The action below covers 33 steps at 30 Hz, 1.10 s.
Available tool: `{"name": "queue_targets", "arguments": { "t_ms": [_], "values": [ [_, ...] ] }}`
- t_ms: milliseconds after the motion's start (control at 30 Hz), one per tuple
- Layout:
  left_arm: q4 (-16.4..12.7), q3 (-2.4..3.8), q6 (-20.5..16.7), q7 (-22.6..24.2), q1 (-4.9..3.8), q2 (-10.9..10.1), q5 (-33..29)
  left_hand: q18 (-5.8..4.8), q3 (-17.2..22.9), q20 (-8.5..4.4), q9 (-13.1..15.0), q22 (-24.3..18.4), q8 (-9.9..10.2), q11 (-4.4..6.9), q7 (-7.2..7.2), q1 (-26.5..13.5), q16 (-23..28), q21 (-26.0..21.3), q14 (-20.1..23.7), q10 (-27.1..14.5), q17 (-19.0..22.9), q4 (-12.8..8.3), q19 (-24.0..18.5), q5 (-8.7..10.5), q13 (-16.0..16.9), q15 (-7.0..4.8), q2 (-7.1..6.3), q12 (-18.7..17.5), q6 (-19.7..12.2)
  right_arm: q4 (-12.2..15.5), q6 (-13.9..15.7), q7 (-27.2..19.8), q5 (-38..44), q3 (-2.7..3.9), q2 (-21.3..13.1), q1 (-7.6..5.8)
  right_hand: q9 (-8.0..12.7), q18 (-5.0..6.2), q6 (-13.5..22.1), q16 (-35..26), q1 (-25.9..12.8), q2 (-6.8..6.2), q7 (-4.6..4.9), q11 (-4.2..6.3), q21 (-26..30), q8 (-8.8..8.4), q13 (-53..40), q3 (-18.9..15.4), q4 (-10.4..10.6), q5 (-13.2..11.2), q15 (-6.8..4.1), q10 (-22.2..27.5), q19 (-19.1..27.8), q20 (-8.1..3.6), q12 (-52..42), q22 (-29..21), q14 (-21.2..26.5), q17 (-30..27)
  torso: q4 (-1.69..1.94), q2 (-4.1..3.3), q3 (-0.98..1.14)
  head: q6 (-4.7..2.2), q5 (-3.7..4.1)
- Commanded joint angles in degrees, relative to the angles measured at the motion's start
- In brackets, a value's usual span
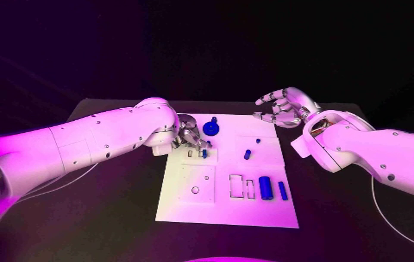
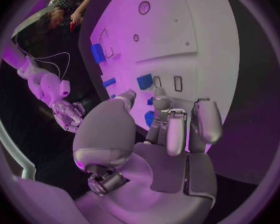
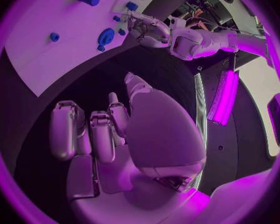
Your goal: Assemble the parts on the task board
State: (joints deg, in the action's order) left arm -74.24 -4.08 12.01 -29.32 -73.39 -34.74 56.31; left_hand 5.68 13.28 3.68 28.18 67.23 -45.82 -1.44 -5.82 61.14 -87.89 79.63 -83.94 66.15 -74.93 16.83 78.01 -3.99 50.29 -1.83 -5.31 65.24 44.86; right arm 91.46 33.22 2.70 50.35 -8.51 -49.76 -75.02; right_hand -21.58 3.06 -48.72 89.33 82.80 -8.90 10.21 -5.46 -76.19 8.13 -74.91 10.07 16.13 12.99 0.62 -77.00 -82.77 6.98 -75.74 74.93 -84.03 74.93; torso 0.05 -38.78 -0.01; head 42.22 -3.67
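The white task board point(image 1: 226, 205) lies mid-table with several blue parts on it. My left hand point(image 1: 188, 133) hangs over the board's far left part, fingers curled down toward a small blue block point(image 1: 204, 152) point(image 2: 144, 81) beside two narrow slots point(image 2: 178, 83). Thumb and fingers point(image 2: 159, 92) stand well above the block; they do not touch it. A round blue part point(image 1: 212, 128) point(image 3: 105, 36) lies right beside that hand. My right hand point(image 1: 283, 107) point(image 3: 115, 134) hovers off the board's far right corner, fingers spread, holding nothing.
Two small blue parts point(image 1: 257, 140) point(image 1: 247, 153) lie mid-board. A thick blue cylinder point(image 1: 265, 185) and a thin blue one point(image 1: 282, 190) lie at the near right beside rectangular cut-outs point(image 1: 236, 185). A round hole point(image 1: 195, 189) is at the near left. Black table point(image 1: 103, 202) surrounds the board.
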Motion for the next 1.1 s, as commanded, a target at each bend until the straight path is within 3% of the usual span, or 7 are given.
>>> {"name": "queue_targets", "arguments": {
  "t_ms": [33, 1100],
  "values": [
    [-0.1, -0.02, 1.7, -0.1, -0.07, 0.3, 0.0, -1.08, -0.2, -0.05, 0.1, 0.2, -0.3, 0.18, 0.48, 0.5, -0.3, 0.4, -4.9, 0.0, -11.9, -0.2, 0.2, -0.23, 0.1, -0.39, 0.31, 0.1, -0.1, -0.1, -0.7, -0.1, 0.8, 0.03, 0.1, -0.05, 0.1, 0.33, -0.4, -0.3, -0.3, -0.26, -0.02, 0.18, 0.4, -0.04, -0.3, 0.1, 0.3, 0.2, 0.38, 0.4, 0.3, -0.05, 0.3, 5.6, -5.4, 12.8, 0.09, 0.02, 0.02, 0.16, 0.09],
    [-0.1, -0.14, 3.6, -0.1, -0.06, 0.8, -1.9, -1.11, 0.8, -0.02, 0.8, 0.6, -0.5, 0.46, 0.79, 4.5, -0.6, 0.7, -5.1, 0.4, -12.4, -0.3, 0.1, -0.43, 0.6, -0.61, 2.11, 0.2, 0.4, -1.2, -0.8, 0.2, 0.9, 0.0, 0.9, -0.04, 0.1, 0.35, -0.4, -0.3, -0.3, -0.15, -0.05, 0.21, 0.5, -0.02, -0.4, 0.3, 0.2, 0.4, 0.36, 0.3, 0.4, -0.07, 0.3, 5.5, -5.4, 12.8, 0.13, 0.01, 0.0, 0.41, 0.15]
  ]
}}
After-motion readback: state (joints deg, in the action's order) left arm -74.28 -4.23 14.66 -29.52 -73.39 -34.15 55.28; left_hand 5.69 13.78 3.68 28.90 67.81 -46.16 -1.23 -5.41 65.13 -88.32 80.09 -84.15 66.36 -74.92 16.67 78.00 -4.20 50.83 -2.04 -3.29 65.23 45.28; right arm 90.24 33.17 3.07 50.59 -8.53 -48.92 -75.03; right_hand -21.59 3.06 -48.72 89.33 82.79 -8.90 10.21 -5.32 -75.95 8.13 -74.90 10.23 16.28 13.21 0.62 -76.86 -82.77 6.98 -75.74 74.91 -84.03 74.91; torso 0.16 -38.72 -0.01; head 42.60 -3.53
